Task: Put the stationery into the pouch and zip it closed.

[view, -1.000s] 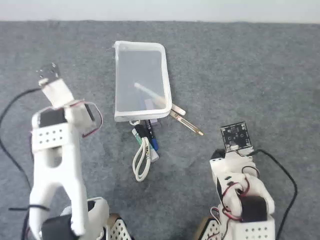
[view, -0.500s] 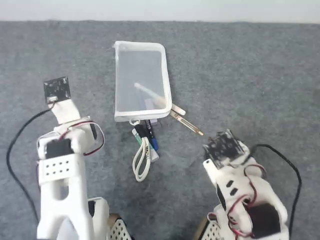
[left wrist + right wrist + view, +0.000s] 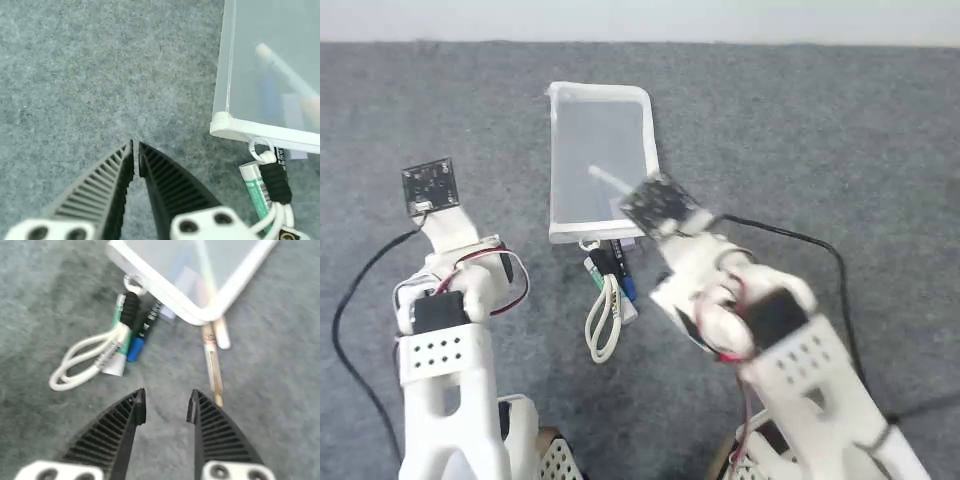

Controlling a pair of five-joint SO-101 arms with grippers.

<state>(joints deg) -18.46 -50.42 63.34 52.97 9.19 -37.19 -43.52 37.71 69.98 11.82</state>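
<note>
A translucent white pouch (image 3: 598,160) lies flat on the grey carpet, with a white pen inside. Several pens (image 3: 616,272) and a white cord loop (image 3: 603,322) stick out at its near edge. In the left wrist view my left gripper (image 3: 136,147) is shut with nothing in it, above bare carpet beside the pouch's (image 3: 270,75) near corner. My right gripper (image 3: 166,404) hangs open above the carpet, just short of a wooden pencil (image 3: 212,365), a blue pen (image 3: 134,348) and the cord loop (image 3: 82,365). The pouch (image 3: 200,275) lies beyond them.
Grey carpet (image 3: 820,130) covers the table on all sides. The left arm (image 3: 445,320) stands left of the pouch. The right arm (image 3: 750,320) leans in from the right, over the pouch's near right corner, with its cable trailing behind.
The right arm has swung from the near right in toward the pouch's near end and now covers the pencils in the high view. The left arm turned and settled beside the pouch.
</note>
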